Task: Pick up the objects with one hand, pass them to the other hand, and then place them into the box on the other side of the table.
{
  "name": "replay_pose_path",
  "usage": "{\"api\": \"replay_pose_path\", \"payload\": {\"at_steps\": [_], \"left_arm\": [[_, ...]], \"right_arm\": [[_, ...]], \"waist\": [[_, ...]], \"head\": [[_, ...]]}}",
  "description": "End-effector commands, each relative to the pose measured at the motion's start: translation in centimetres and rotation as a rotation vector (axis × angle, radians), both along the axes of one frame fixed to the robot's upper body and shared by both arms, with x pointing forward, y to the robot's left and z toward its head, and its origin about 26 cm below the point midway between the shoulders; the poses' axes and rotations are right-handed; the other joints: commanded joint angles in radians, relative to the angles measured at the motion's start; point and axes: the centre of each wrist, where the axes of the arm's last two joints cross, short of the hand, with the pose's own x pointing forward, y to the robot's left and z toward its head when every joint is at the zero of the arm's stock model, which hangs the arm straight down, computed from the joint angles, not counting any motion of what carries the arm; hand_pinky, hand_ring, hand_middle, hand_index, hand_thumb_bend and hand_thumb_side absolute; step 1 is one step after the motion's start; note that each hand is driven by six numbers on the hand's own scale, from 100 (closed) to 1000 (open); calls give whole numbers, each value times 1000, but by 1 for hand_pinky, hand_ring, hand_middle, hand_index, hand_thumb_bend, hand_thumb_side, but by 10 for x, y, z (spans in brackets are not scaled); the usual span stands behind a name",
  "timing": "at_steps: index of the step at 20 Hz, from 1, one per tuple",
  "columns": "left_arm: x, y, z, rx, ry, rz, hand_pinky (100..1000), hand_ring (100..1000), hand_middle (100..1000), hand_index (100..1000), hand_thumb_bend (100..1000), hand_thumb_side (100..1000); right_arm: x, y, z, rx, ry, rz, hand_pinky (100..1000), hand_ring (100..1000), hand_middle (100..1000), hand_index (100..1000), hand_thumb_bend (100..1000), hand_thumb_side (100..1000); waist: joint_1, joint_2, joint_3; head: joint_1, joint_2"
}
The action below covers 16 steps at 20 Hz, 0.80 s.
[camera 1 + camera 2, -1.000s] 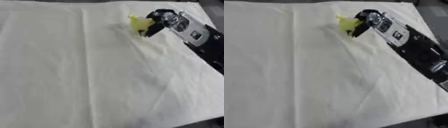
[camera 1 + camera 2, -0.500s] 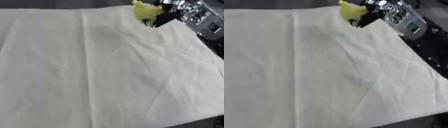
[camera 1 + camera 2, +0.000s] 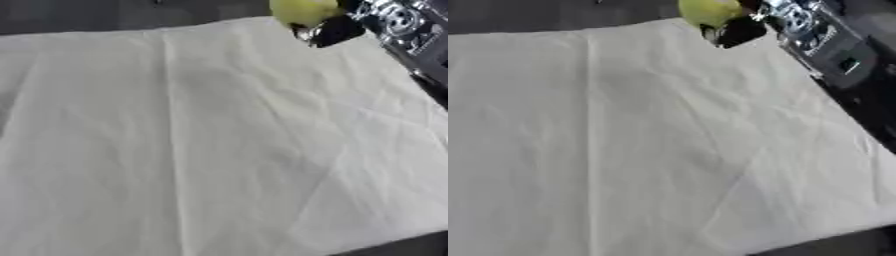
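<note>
Higher now: one yellow object (image 3: 708, 11), right robot hand (image 3: 741, 30).

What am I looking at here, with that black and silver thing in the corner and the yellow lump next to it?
Both pictures come from two cameras set like eyes in a robot's head, looking down at the table before it, so they show nearly the same scene. The black and silver limb entering from the upper right is the robot's right arm, ending in its right hand, which has fingers and a thumb. A person steers the robot. The hand's fingers are curled round a small rounded yellow-green object, holding it at the far edge of the table; I cannot tell exactly what the object is. The table is covered by a creased white cloth, and nothing else shows lying on it. The left hand is out of view, and so is the box meant to receive the object.
</note>
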Motion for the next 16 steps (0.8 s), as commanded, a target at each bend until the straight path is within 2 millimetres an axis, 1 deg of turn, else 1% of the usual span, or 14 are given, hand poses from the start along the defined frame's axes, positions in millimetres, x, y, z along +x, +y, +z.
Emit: {"api": "replay_pose_path", "payload": {"at_steps": [1,7,12,16], "left_arm": [[-5,9,15,12,-28,24,768,708,680,720,358,306],[-4,6,17,14,-22,5,767,712,685,725,363,304],[-4,4,17,16,-18,-2,766,715,685,725,365,308],[-3,-1,17,17,-4,-28,766,718,691,733,364,318]], "right_arm": [[-3,15,0,-2,-89,53,758,518,400,552,100,100],[3,32,-22,46,-82,143,749,517,400,552,100,100],[4,43,-37,34,-79,196,755,519,401,554,100,100],[8,52,-45,20,-78,238,755,520,402,554,100,100]], "waist": [[20,-40,-3],[31,-44,-7],[32,-47,-11],[33,-48,-12]], "head": [[19,-12],[51,-15],[76,-23],[93,-22]]}}
